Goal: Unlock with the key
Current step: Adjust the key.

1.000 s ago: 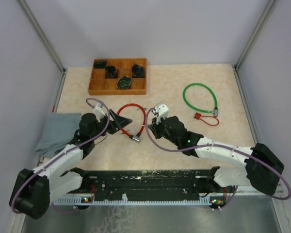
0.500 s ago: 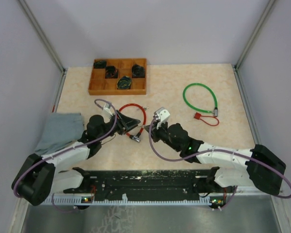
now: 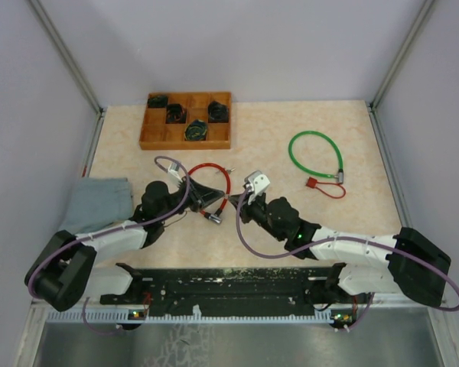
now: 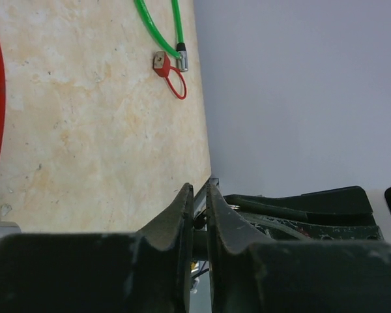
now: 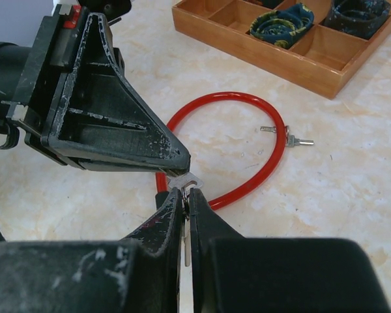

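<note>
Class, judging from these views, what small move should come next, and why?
Probably close the left gripper firmly on the small silver key that the shut right gripper pinches; its tips already sit at the key's exposed end.

**Left gripper closes in on the key**

The left gripper (image 3: 214, 200) has travelled right until its tips meet those of the right gripper (image 3: 232, 205), and they now touch the small silver key (image 5: 186, 180) pinched there. Its jaws, wide a second ago, have drawn in to a narrow slit. The right gripper has barely moved.
</note>
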You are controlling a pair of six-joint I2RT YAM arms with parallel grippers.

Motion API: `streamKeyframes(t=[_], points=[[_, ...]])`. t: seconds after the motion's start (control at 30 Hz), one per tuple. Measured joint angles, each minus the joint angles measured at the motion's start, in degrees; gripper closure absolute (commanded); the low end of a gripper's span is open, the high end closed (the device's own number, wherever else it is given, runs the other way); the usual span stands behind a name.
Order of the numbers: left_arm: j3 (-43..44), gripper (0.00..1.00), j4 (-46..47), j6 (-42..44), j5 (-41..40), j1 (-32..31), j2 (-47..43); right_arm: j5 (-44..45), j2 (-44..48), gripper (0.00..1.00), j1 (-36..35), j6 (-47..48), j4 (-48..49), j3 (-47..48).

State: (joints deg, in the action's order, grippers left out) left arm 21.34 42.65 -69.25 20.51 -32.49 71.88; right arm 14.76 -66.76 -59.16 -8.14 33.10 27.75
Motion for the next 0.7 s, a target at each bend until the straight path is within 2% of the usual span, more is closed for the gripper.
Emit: streamKeyframes(t=[0.07,0.2,0.27,0.37,0.53,0.7], points=[[0.00,0.99,0.87,-0.15,0.07,0.00,0.02,0.28,0.00,1.00,-0.09,0.31,0.35,0.00],[0.24,1.00,2.60,0.00,0.57,-0.02,0.02,0.61,-0.11,0.97,-0.09,0.61,0.37,-0.13],[0.24,1.00,2.56,0.59,0.59,-0.02,-0.09,0.59,-0.11,0.90,-0.09,0.63,0.33,-0.13],[0.50,1.00,0.79,3.43,0.50,-0.04,-1.46,0.35,-0.11,0.73,-0.17,0.79,-0.17,-0.09],[4.22,1.00,-7.80,11.67,-1.55,-0.04,-6.29,0.42,0.37,0.61,-0.26,3.10,-3.34,-0.11],[10.21,1.00,-16.20,19.67,-3.37,-0.04,-7.74,1.11,2.10,0.44,-0.26,8.04,-5.22,-0.09]])
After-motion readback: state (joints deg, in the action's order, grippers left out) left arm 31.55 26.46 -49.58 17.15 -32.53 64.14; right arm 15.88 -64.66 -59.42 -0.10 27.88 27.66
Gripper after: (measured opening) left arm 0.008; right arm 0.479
